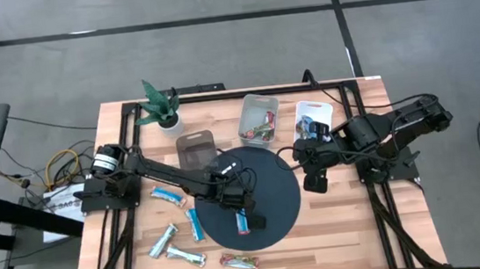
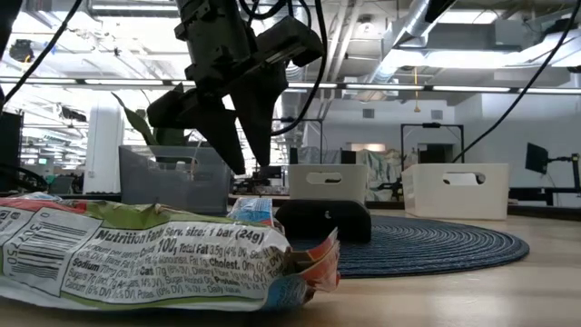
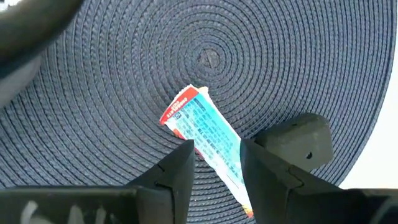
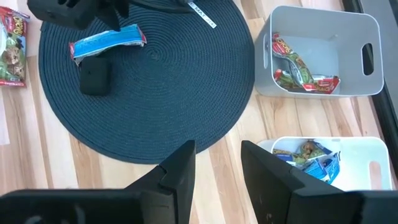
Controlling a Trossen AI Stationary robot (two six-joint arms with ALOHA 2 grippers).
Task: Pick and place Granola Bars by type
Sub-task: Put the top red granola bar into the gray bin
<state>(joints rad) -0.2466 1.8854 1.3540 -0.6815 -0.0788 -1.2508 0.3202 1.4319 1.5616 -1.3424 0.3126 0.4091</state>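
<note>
A blue-and-white granola bar (image 3: 208, 134) with red ends lies flat on the round dark woven mat (image 1: 271, 180), next to a small black block (image 3: 298, 140). My left gripper (image 3: 217, 152) hovers open just above the bar's near end, one finger to each side, touching nothing. In the low view its fingers (image 2: 238, 150) point down above the bar (image 2: 254, 212). My right gripper (image 4: 217, 155) waits open above the mat's right edge (image 1: 315, 183). Several more bars lie on the wood to the mat's left and in front of it: light blue (image 1: 166, 194), blue (image 1: 194, 223), silvery (image 1: 162, 242), red/green (image 1: 239, 261).
Along the far side stand a grey bin (image 1: 195, 148), a bin (image 4: 323, 15) holding red/green bars, and a white bin (image 4: 373, 149) holding blue bars. A potted plant (image 1: 162, 107) stands at the far left. The red/green bar (image 2: 154, 259) fills the low view's foreground.
</note>
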